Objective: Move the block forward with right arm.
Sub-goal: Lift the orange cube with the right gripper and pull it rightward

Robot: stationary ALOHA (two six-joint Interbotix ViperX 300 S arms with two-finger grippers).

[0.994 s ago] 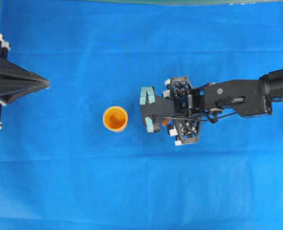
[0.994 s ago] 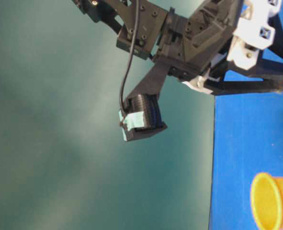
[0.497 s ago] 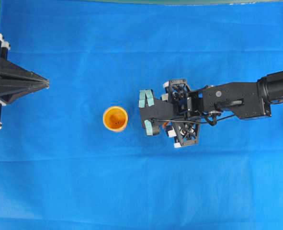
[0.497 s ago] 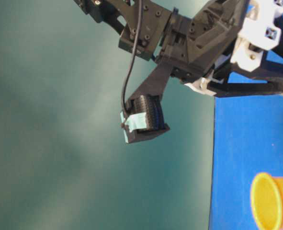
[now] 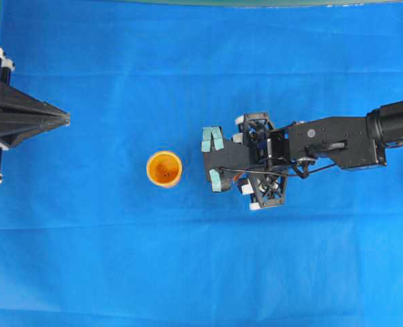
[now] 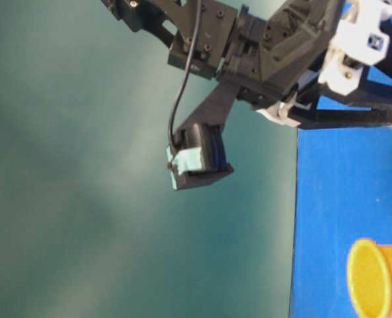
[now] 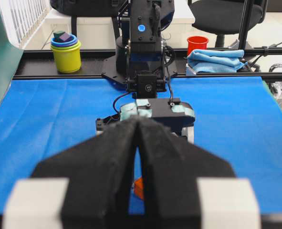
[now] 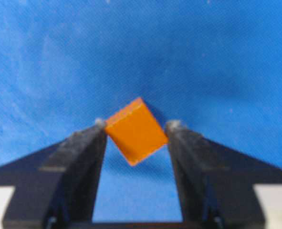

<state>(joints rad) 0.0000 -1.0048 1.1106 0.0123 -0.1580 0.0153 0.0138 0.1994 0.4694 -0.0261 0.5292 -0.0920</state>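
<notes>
From overhead, the black right arm's teal-padded gripper [image 5: 213,159] is reaching over the middle of the blue cloth-covered table [image 5: 119,259], just beside a round orange-yellow cup [image 5: 164,168]. In the right wrist view, the small orange cube [image 8: 136,130] is sitting cornerwise between the fingers [image 8: 86,143], seemingly gripped. The left gripper [image 7: 138,143] is resting closed. Grasping looks done; next, carrying the cube forward.

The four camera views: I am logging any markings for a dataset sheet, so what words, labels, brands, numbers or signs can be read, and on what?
None can be read in any view.
The block: plain orange faces, no marking.
The orange cup: no print visible.
The right gripper and the left gripper: no readable label.
The stacked cups in the background: no text visible.
</notes>
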